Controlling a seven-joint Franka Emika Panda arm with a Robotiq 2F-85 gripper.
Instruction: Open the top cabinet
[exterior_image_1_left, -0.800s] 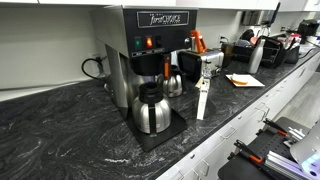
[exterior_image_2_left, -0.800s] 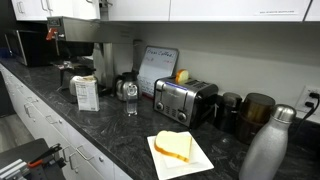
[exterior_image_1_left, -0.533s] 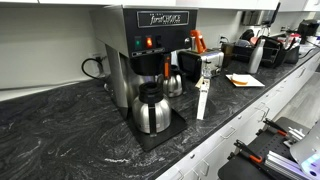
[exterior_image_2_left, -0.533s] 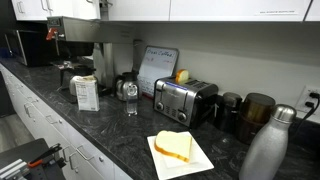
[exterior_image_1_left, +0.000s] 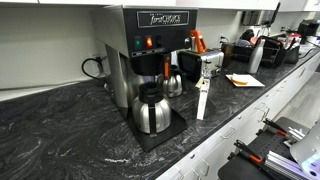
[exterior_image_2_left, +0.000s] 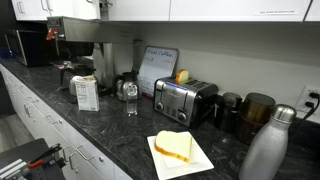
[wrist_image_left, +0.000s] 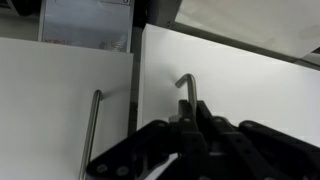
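Wrist close against the cabinet, facing its two white doors. Left handle stands free, its lower end lost at the frame edge. Past the seam, the right handle runs down into my gripper, which comes up from below, clamped tight on that bar. The contact itself is hidden behind my dark fingers. Whether the right door stands ajar I cannot tell. In an exterior view the cabinet is cut off along the top, and I cannot make out my arm there.
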